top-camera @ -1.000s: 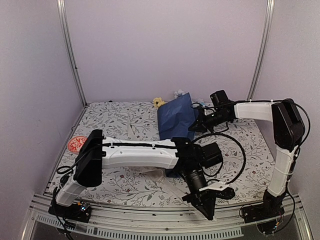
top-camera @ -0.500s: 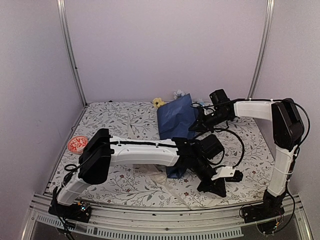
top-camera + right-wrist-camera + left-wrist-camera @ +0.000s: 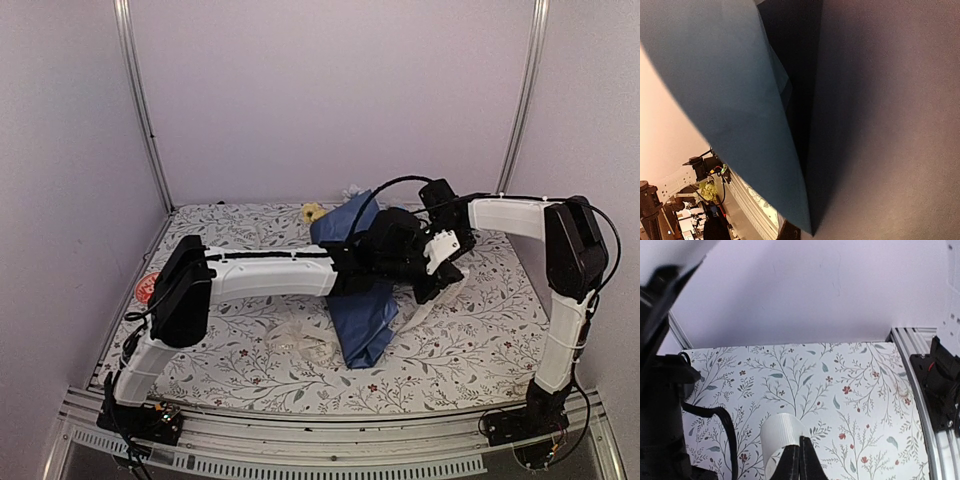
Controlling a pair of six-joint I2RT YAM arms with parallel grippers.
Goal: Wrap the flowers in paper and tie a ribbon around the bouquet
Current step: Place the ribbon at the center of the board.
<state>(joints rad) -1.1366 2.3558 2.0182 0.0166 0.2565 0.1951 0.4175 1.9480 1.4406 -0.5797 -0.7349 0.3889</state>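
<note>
My left end effector [image 3: 800,462] is pinched fully closed on the ribbon [image 3: 781,432], which curls up pale just above my fingertips at the bottom of the wrist view. Beyond it the flowered tabletop [image 3: 855,375] shows. The top view alone shows that ribbon running down-frame from me, right of the bouquet [image 3: 362,320]. The bouquet lies at centre frame, with a yellow bloom of the flowers [image 3: 315,212] peeping out at its upper end. My right end effector [image 3: 801,233] is closed too, the paper [image 3: 740,100] narrowing into it at the bottom edge. That paper fills its wrist view, and from above my left wrist hides it.
</note>
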